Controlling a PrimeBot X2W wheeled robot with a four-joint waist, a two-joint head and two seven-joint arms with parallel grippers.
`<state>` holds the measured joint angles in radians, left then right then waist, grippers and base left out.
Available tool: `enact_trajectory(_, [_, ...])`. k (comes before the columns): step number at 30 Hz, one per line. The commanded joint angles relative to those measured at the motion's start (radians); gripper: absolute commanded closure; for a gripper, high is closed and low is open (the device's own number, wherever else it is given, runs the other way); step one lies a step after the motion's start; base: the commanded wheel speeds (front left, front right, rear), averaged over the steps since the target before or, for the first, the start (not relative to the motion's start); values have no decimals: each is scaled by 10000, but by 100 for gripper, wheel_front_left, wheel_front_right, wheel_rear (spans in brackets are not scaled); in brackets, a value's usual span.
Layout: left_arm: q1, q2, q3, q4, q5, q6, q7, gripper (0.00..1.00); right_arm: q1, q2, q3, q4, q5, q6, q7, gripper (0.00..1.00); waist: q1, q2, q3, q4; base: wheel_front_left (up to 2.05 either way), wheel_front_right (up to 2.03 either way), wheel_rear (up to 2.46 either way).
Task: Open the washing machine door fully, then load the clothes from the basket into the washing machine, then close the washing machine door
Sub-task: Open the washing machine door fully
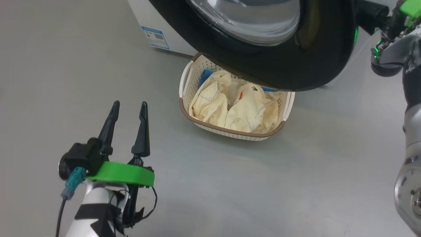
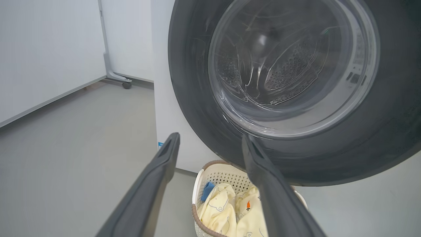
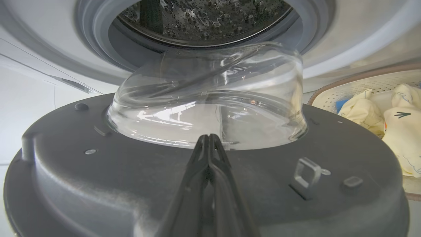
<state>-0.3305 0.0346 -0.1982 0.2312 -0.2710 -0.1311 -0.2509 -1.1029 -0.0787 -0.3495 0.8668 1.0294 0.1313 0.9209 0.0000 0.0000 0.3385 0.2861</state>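
Right hand (image 3: pixel 208 137) pinched, door glass (image 3: pixel 210 108) facing drum (image 3: pixel 204 19)

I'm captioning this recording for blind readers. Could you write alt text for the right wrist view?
The inner face of the open washing machine door, grey with a bulging clear glass bowl, lies just ahead of the shut right claw. Beyond it is the steel drum; at right, a basket holds cream clothes.
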Motion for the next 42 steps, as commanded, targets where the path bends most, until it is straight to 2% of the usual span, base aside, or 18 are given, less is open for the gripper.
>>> enact_trajectory(1, [49,253,369,-272,108,4,-109,0,-56,285,364,-558,307,-6,265,100,0,0,-142,-54,0,0,0])
enact_trajectory(13, [369,470,287,-267,155,4,-109,0,1857,285,2934,-2430,2428,-6,878,100,0,0,-818,-315,0,0,0])
enact_trajectory(25, [531,530,162,-230,133,4,-109,0,3448,285,5445,-4074,3703,-6,106,100,0,0,-1206,-363,0,0,0])
enact_trajectory(42, [590,483,1,-173,98,4,-109,0,3877,285,8256,-3927,5378,-6,-1764,100,0,0,-1402,-202,0,0,0])
